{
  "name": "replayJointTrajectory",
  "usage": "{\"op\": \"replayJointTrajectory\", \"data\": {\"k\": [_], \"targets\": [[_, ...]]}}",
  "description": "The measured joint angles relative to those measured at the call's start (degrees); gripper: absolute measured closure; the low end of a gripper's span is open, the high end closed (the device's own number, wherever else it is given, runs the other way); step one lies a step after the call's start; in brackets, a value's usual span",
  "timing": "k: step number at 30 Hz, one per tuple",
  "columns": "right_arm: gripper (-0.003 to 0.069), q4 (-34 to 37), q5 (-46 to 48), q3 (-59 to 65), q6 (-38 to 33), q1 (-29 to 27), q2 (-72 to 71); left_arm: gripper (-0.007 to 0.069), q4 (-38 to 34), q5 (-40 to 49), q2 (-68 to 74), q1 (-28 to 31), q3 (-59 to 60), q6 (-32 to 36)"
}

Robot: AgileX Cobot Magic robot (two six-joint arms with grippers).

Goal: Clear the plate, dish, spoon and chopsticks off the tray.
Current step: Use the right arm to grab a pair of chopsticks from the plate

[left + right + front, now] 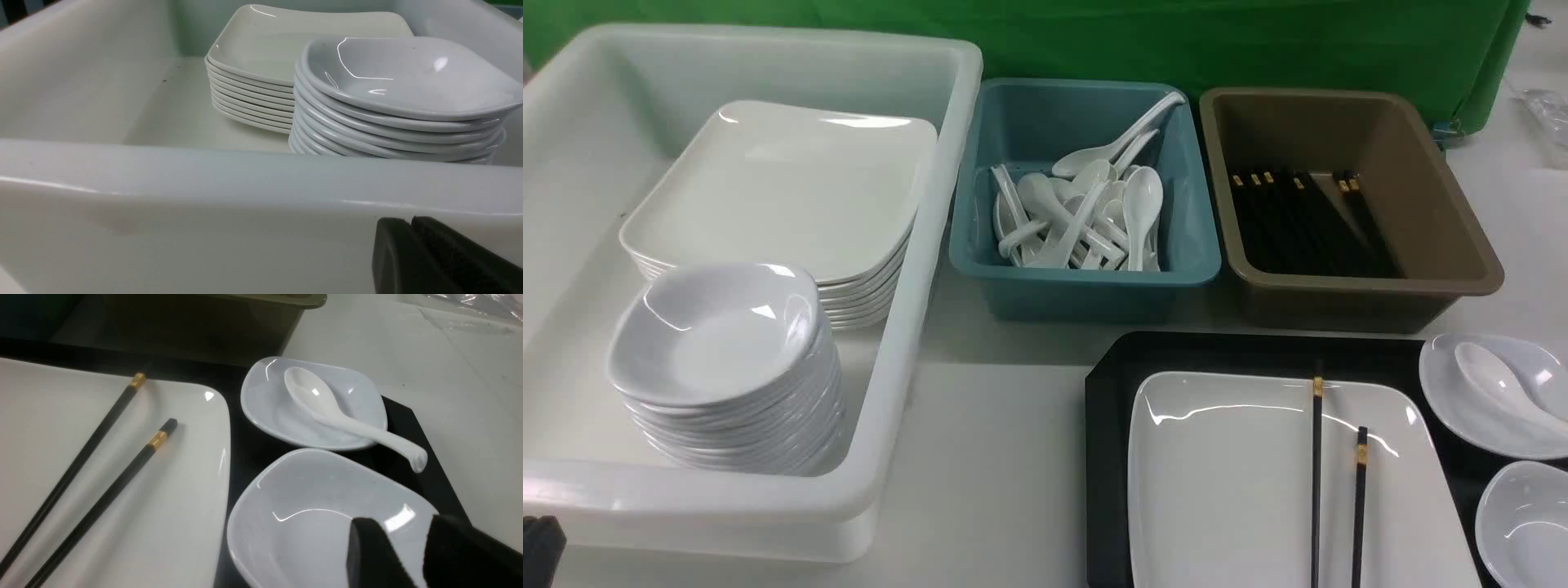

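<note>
We judge first step: nothing off tray (1107, 457) yet. Our right claw (412, 526) slightly apart, empty, just above near dish (310, 522). Beyond it, spoon (327, 408) in far dish (278, 412). Beside it, chopsticks (1316, 490) on plate (1225, 482). Our left claw (410, 222) together, facing white bin (245, 183). Next move calls for firm pinch on dish rim.

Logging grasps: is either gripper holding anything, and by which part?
Nothing is held: left gripper is shut and empty; right gripper is open, near the empty small glossy white dish.
</note>
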Motion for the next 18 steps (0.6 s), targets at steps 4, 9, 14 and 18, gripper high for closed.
{"op": "replayJointTrajectory", "data": {"k": [4, 9, 14, 18], "targets": [[0.0417, 0.0, 0.0, 0.0, 0.0, 0.0, 0.0, 0.0607, 0.0, 0.0, 0.0, 0.0, 0.0, 0.0], [0.0417, 0.0, 0.0, 0.0, 0.0, 0.0, 0.0, 0.0607, 0.14, 0.0, 0.0, 0.0, 0.0, 0.0], [0.0417, 0.0, 0.0, 0.0, 0.0, 0.0, 0.0, 0.0607, -0.3, -3.75, 0.0, 0.0, 0.0, 0.0], [0.0417, 0.0, 0.0, 0.0, 0.0, 0.0, 0.0, 0.0607, -10.18, -16.01, 0.0, 0.0, 0.0, -2.3]]}}
